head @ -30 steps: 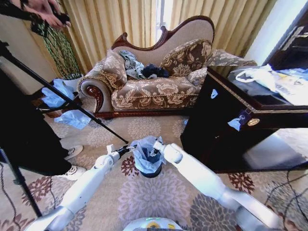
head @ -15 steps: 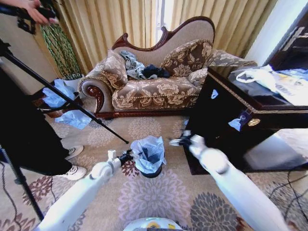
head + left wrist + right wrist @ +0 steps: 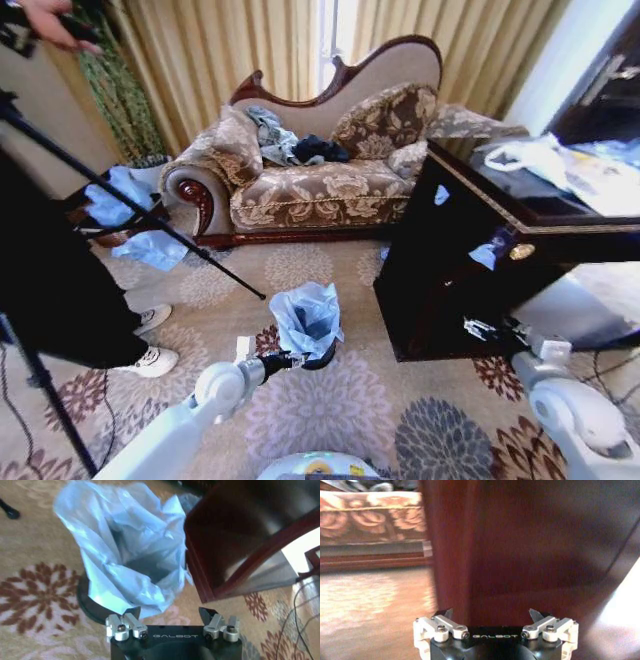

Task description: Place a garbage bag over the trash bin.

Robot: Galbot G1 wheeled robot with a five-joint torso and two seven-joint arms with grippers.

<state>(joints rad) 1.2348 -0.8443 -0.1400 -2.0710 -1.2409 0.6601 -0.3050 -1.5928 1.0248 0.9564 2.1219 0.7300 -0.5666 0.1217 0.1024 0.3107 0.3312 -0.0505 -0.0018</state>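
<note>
Nearby, dark cabinet (image 3: 440,290) beside bagged trash bin (image 3: 322,357), left gripper (image 3: 170,615) open, empty, right gripper (image 3: 492,615) open, facing cabinet.

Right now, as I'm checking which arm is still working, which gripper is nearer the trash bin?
Left. The left gripper sits open just beside the trash bin and its garbage bag; the right gripper, also open, is well off by the dark cabinet.

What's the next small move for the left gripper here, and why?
Probably back the left gripper away a little: it sits open beside the garbage bag, holding nothing, and the bag already lines the trash bin. The right gripper is off by the dark cabinet.
</note>
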